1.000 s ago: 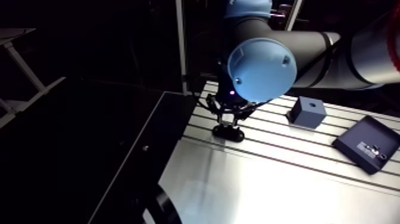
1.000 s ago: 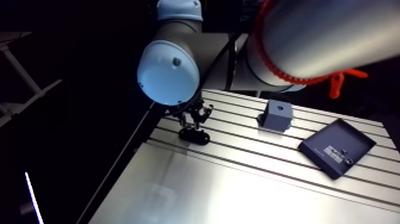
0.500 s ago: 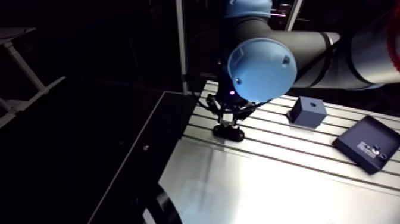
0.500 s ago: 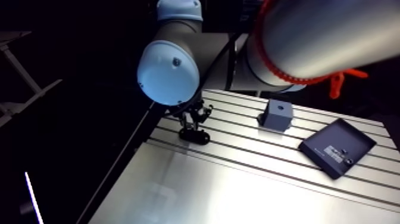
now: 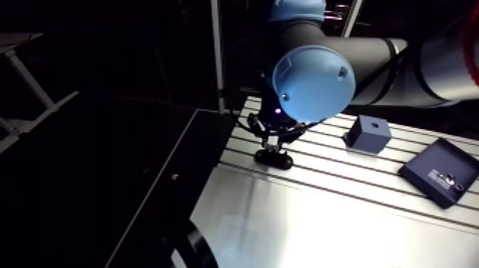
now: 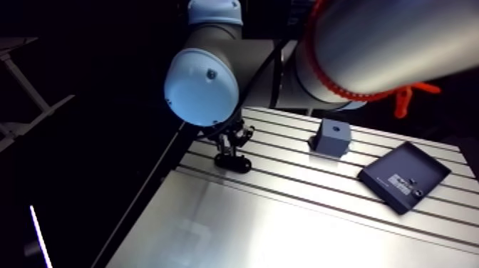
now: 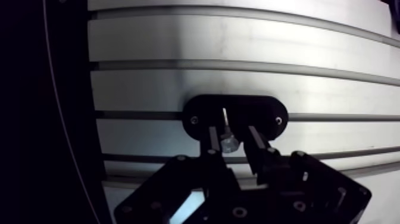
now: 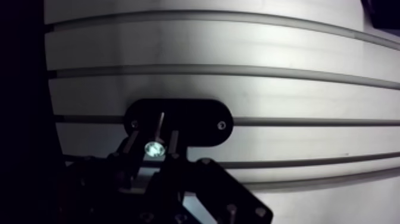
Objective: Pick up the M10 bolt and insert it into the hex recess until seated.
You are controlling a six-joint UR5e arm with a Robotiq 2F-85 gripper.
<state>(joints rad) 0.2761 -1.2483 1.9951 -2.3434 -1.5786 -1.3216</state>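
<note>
Wrist view: the gripper (image 7: 232, 128) stands low over a black oval plate (image 7: 269, 109) that lies across one slot of the slotted aluminium table (image 7: 238, 47). Its two fingers (image 7: 213, 139) are drawn in to a narrow gap and clasp the M10 bolt (image 8: 155, 148) between them. The bolt stands on end. Its bright head faces the camera, a little way back from the fingertips, and its thin shank runs ahead toward the middle of the plate. Whether the shank's tip touches the plate cannot be told. A small screw shows near each rounded end of the plate, one to either side of the gripper.

Arm view: the gripper hangs straight down from the wrist, with the oval plate directly beneath it near the table's edge. A grey-blue block (image 6: 332, 137) with a hole in its top face sits on the table well apart from the gripper, off to one side. A dark square tray (image 6: 403, 176) holding a few small pale parts lies beyond the block, farther still from the gripper.
</note>
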